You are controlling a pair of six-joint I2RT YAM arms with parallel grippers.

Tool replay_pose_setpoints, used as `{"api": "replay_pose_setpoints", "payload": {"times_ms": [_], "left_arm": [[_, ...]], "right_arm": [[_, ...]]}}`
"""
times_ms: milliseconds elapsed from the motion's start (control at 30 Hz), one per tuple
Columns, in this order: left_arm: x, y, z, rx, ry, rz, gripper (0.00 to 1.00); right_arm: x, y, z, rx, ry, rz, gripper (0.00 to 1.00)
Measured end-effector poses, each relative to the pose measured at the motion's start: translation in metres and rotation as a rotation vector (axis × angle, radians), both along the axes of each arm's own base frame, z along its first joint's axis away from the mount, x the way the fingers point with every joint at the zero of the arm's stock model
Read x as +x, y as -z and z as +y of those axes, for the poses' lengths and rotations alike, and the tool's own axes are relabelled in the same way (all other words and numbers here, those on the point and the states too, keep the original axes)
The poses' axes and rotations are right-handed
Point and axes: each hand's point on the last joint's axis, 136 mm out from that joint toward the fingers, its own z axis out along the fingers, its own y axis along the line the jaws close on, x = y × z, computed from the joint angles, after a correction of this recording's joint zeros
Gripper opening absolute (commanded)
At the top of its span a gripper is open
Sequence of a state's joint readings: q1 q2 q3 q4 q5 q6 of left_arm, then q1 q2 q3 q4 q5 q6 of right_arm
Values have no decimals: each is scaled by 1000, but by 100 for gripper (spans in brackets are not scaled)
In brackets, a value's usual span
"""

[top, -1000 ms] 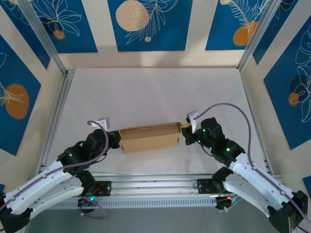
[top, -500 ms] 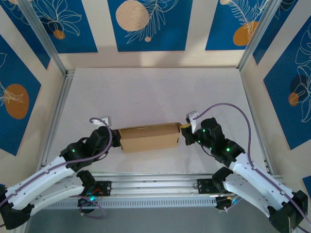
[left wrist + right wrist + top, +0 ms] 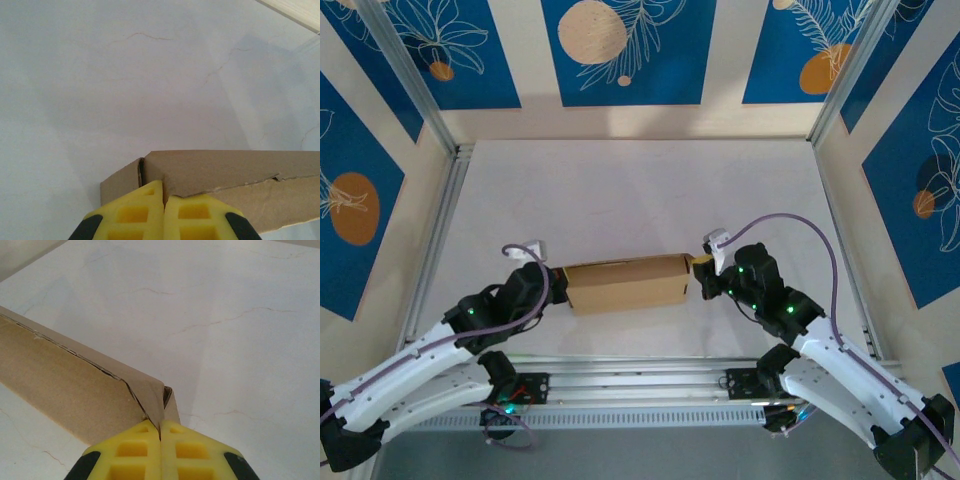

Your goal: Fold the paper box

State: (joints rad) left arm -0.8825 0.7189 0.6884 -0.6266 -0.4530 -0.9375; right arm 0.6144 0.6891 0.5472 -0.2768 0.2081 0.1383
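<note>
The paper box [image 3: 625, 283] is a long brown cardboard shape lying across the middle of the white table, folded shut with a torn-looking seam along its top. My left gripper [image 3: 558, 285] is at its left end. In the left wrist view the yellow fingertips [image 3: 163, 192] are shut, with the edge of the box's end panel [image 3: 225, 170] pinched between them. My right gripper [image 3: 698, 272] is at the right end. There too the jaws [image 3: 160, 426] are closed on the corner fold of the box [image 3: 65, 385].
The white tabletop [image 3: 640, 190] stretches behind the box. An aluminium rail [image 3: 438, 230] runs along the left side and another [image 3: 640, 368] along the near edge between the arm bases. Blue patterned walls close in the back and sides.
My left arm's elbow has shifted up and to the right while its gripper stays at the box's left end. The box and the right arm have hardly moved.
</note>
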Motion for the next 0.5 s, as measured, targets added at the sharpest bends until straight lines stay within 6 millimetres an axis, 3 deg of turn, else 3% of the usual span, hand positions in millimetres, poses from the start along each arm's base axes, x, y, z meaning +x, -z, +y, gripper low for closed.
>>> {"api": "replay_pose_setpoints", "payload": {"times_ms": [500], "left_arm": [[-11,-3,12,53,-7,57,0]], "right_arm": [[-5,-1,6,14,-41,6,5]]}}
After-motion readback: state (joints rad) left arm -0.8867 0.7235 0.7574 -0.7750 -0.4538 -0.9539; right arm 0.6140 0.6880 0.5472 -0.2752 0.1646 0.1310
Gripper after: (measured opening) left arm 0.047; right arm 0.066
